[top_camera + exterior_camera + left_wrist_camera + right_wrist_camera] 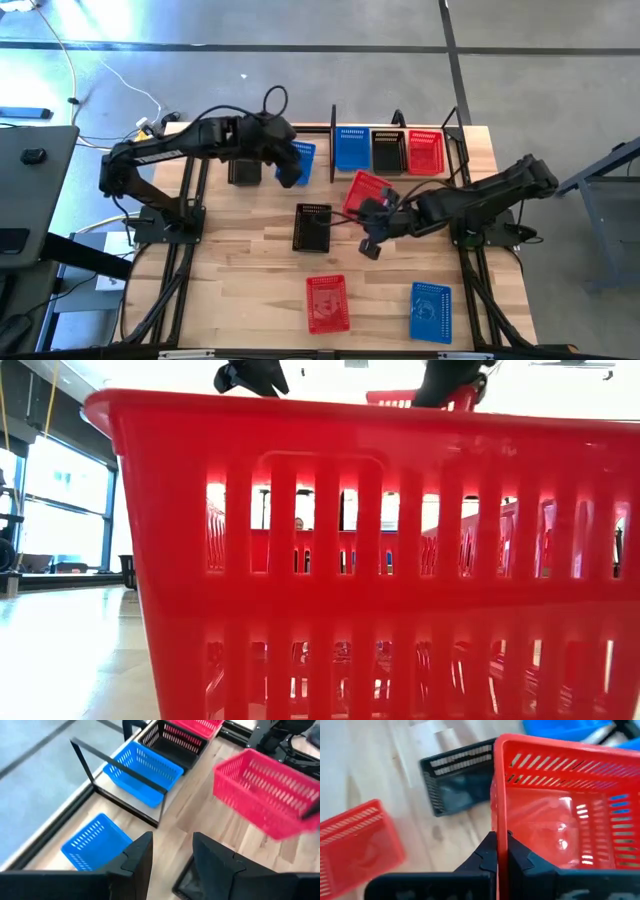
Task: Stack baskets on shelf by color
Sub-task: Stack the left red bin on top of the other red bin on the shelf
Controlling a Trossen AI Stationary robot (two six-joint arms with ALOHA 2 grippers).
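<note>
The black shelf (398,128) at the table's far edge carries a blue basket (350,148), a black basket (388,150) and a red basket (425,152) side by side. My right gripper (380,206) is shut on another red basket (365,190), which hangs in front of the shelf. My left gripper (172,862) hovers open with nothing between its fingers, over a blue basket (304,160) that lies on the table left of the shelf. Loose on the table are black baskets (312,227) (245,170), a red basket (328,303) and two blue baskets (431,312). My right gripper pinches one wall of the red basket at its rim (498,827), one finger inside the basket and one outside. The fingers slant down from the table's right side. The basket is lifted clear of the table and hangs tilted, its open side toward the gripper's camera.
The red basket (380,560) near the front edge fills the low view. Bare wood lies between the centre black basket and the shelf. The shelf's upright end posts (333,130) stand at the far edge.
</note>
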